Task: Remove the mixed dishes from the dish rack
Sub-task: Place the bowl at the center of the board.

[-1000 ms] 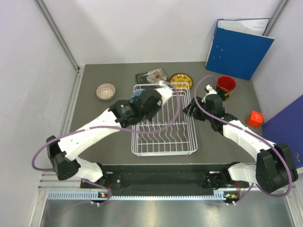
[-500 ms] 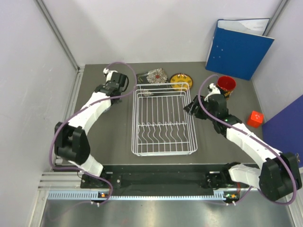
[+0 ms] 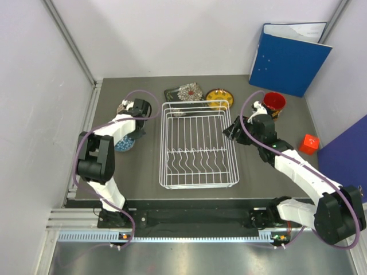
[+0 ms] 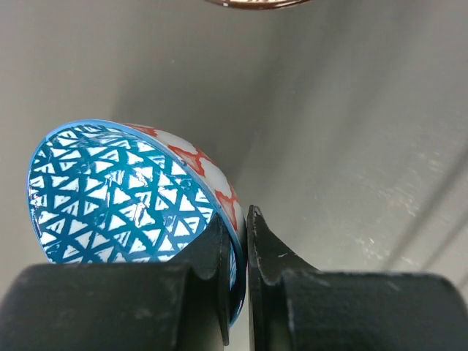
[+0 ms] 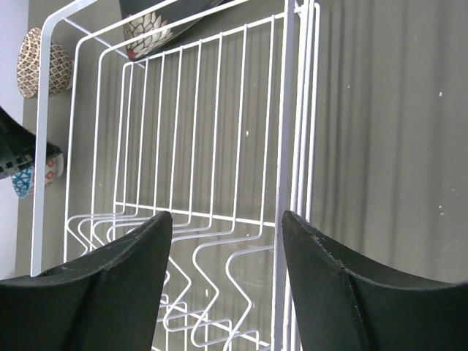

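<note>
Blue-and-white inside, red-marked outside: pinches a small patterned bowl [image 4: 110,197] by its rim between the closed fingers of the left claw [image 4: 238,227]. Holds it tilted, left of the dish rack [image 3: 162,143] and low over the grey worktop [image 3: 137,172]; cannot tell whether touching it. Shows a second bowl [image 3: 122,107], brownish, just beyond the first, partly hidden behind the left arm [image 3: 106,134].

Hangs the right claw [image 5: 227,219] wide apart and empty above the rack's right rim, with bare wire between the fingers.

Other dishes on the worktop outside the rack:
- black floral plate [image 3: 184,91] at the rack's far left corner, close against the wire
- yellow plate [image 3: 219,97] just beside that plate, to its right
- red mug [image 3: 273,103] farther right, upright, near the blue binder [image 3: 289,57]

Also on the worktop, well apart toward the right edge: a red cube [image 3: 309,143].
</note>
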You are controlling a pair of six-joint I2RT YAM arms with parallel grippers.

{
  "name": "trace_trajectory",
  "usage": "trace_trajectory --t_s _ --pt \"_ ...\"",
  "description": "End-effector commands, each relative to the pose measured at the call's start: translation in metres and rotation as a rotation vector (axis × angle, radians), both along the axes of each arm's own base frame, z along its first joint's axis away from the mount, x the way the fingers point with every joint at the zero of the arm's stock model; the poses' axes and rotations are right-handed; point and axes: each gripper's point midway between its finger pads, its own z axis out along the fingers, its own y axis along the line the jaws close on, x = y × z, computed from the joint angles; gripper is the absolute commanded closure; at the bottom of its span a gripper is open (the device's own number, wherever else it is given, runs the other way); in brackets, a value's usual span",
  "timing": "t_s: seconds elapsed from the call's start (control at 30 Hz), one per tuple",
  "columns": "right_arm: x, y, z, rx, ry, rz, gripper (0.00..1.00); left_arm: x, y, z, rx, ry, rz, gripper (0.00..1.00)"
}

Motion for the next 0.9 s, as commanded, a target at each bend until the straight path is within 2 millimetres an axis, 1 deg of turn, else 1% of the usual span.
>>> trace_trajectory --t_s 0.0,0.03,0.07,0.1,0.17,0.33,0.37,0.43,0.47,0.5,0.53,0.57,0.6,0.7,0.73,0.8,0.83,0.87 --pt "0.005 0.002 0.015 0.006 -0.056 0.004 0.38 0.019 -0.003 -0.006 -0.037 -0.049 0.023 1.0" --pt "0.005 0.002 0.016 0.006 -0.058 0.002 0.38 0.019 -0.003 -0.009 -0.036 -0.042 0.021 1.0" --pt "0.004 0.002 0.016 0.006 -0.056 0.004 0.38 0.019 -0.003 -0.015 -0.029 -0.021 0.021 1.0" --pt "0.004 0.002 0.016 0.007 -0.058 0.004 0.38 0.021 -0.003 -0.016 -0.027 -0.017 0.022 1.0" --pt "0.003 0.001 0.016 0.005 -0.057 0.001 0.38 0.019 -0.001 -0.023 -0.016 0.006 0.024 1.0" --pt "0.002 -0.001 0.017 -0.002 -0.062 -0.002 0.38 0.014 0.008 -0.032 0.038 0.032 0.039 1.0" --pt "0.003 -0.001 0.017 -0.003 -0.062 -0.001 0.38 0.013 0.009 -0.031 0.04 0.03 0.042 0.93" --pt "0.003 0.0 0.017 -0.003 -0.059 0.002 0.38 0.01 0.009 -0.03 0.039 0.024 0.045 0.83" --pt "0.003 0.001 0.019 -0.002 -0.064 0.005 0.38 0.01 0.009 -0.029 0.036 0.02 0.045 0.75" --pt "0.004 0.001 0.02 0.0 -0.064 0.004 0.38 0.009 0.009 -0.027 0.032 0.017 0.042 0.72" --pt "0.004 0.0 0.021 0.0 -0.066 0.004 0.38 0.009 0.008 -0.021 0.025 0.005 0.039 0.69" --pt "0.004 0.001 0.02 -0.003 -0.064 0.006 0.38 0.01 0.008 -0.017 0.023 -0.001 0.037 0.64" --pt "0.004 0.001 0.021 -0.004 -0.065 0.005 0.38 0.01 0.008 -0.013 0.022 -0.005 0.036 0.62" --pt "0.006 0.001 0.021 -0.009 -0.063 0.005 0.38 0.012 0.007 0.004 0.016 -0.024 0.036 0.58" --pt "0.006 0.001 0.021 -0.008 -0.061 0.005 0.38 0.013 0.007 0.013 0.013 -0.044 0.037 0.58" --pt "0.007 0.0 0.027 -0.014 -0.071 0.003 0.38 0.012 0.007 0.025 0.01 -0.058 0.034 0.56" --pt "0.008 -0.001 0.029 -0.016 -0.075 -0.001 0.39 0.012 0.006 0.039 0.0 -0.09 0.033 0.55" --pt "0.008 -0.001 0.035 -0.015 -0.085 -0.003 0.38 0.012 0.006 0.047 -0.005 -0.107 0.03 0.54"
